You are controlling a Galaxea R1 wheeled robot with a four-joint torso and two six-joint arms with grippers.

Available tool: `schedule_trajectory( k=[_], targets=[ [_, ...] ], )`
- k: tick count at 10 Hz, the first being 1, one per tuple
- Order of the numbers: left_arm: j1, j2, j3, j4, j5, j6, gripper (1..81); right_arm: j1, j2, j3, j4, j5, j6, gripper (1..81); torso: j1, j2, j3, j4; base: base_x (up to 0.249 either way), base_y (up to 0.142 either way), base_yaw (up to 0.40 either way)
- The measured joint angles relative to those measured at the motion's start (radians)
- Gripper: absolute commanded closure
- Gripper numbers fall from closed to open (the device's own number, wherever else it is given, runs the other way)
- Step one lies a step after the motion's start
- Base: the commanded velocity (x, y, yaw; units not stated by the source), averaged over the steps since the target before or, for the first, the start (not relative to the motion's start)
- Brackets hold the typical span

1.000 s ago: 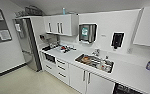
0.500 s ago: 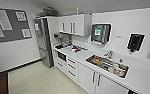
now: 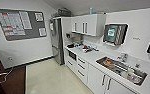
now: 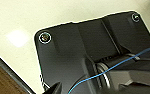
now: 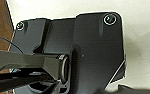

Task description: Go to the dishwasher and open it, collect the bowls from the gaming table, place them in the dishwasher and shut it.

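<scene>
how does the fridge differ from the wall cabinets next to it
The fridge is steel grey and stands on the floor as one tall unit; the wall cabinets are white, hang above the counter, and have several short doors with bar handles. Both sit along the same kitchen wall.

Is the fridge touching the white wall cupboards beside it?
Cannot tell. In the head view the fridge stands right next to the wall cupboards, but the seam between them is too blurred to show contact or a gap.

The camera has swung left and nearer: the sink point(image 3: 122, 68) now sits lower right.
</scene>
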Motion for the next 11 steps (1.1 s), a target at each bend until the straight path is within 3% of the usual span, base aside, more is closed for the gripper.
schedule_trajectory(
  k=[11],
  targets=[
    [0.006, -0.004, 0.0, 0.0, -0.008, 0.0, 1.0, -0.013, -0.024, 0.009, -0.024, 0.0, -0.022, 1.0, 0.0, 0.0, 0.0, 0.0, 0.0, 0.0, 0.367]
  ],
)
